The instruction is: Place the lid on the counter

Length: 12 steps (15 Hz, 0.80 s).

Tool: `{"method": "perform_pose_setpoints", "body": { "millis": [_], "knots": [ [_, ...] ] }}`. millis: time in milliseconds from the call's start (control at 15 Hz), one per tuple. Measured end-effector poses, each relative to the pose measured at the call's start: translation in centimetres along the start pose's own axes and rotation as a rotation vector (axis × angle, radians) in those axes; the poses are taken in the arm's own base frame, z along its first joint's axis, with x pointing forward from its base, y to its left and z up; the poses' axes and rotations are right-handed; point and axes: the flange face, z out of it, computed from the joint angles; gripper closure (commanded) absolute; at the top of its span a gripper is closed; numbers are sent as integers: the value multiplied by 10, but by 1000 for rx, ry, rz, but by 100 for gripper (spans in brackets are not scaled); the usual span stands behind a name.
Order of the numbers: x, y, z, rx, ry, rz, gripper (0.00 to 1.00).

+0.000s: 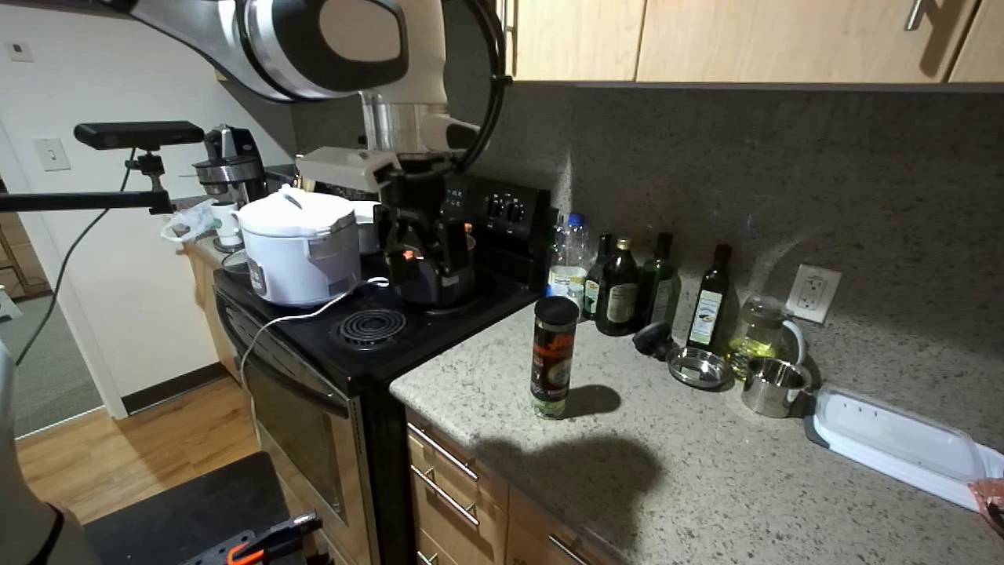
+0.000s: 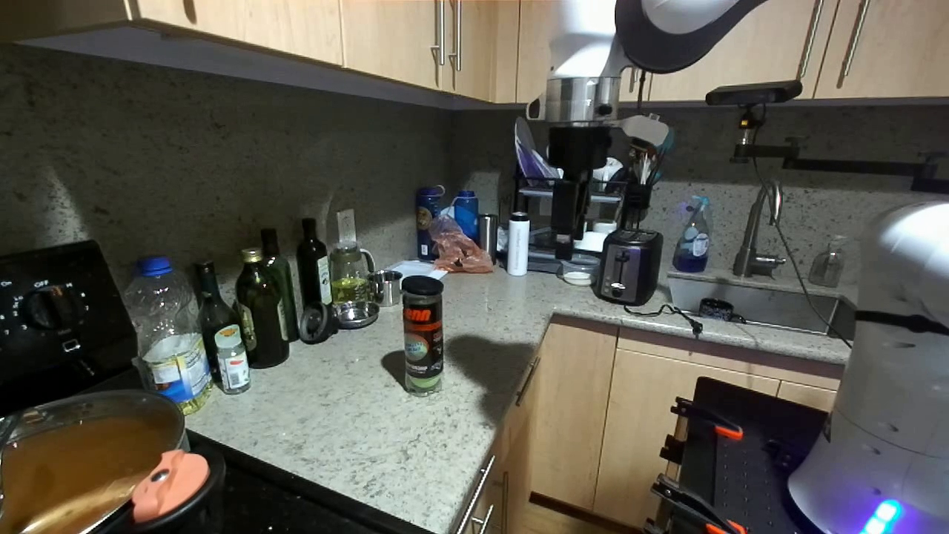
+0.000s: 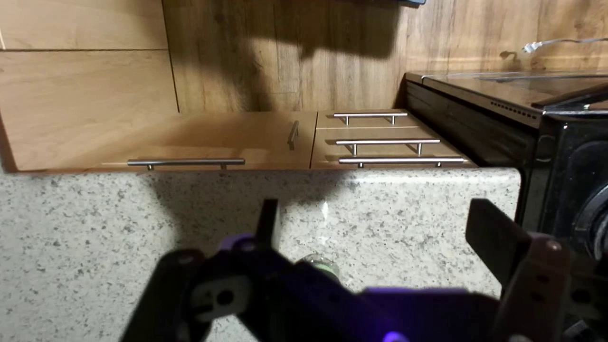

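The lid is a round black lid (image 1: pixel 556 311) seated on an upright dark tennis-ball can (image 1: pixel 552 362). In an exterior view the lid (image 2: pixel 422 286) is on the can (image 2: pixel 423 348) too. The can stands on the speckled granite counter (image 1: pixel 486 400), near its front edge. In the wrist view only a bit of the can's clear, green-tinted part (image 3: pixel 325 266) shows; its lid is hidden behind the gripper. My gripper (image 3: pixel 375 209) is open and empty, its fingers wide apart. It hangs higher than the can, apart from it, in both exterior views (image 1: pixel 427 271) (image 2: pixel 569 245).
Bottles (image 1: pixel 620 294), a metal dish (image 1: pixel 698 367), a metal cup (image 1: pixel 773 386) and a plastic container (image 1: pixel 902 439) line the back of the counter. A stove (image 1: pixel 376 329) with a white pot (image 1: pixel 302 251) adjoins it. Upper cabinets (image 1: pixel 784 39) hang above. A toaster (image 2: pixel 630 265) stands near the sink.
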Motion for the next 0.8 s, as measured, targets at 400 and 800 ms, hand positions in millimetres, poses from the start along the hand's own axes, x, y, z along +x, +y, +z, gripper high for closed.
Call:
{"method": "perform_pose_setpoints", "body": {
  "millis": [400,800],
  "knots": [
    [38,-2,32,-34,53,-84,0],
    [91,-6,38,-88,82,-202,0]
  ]
}}
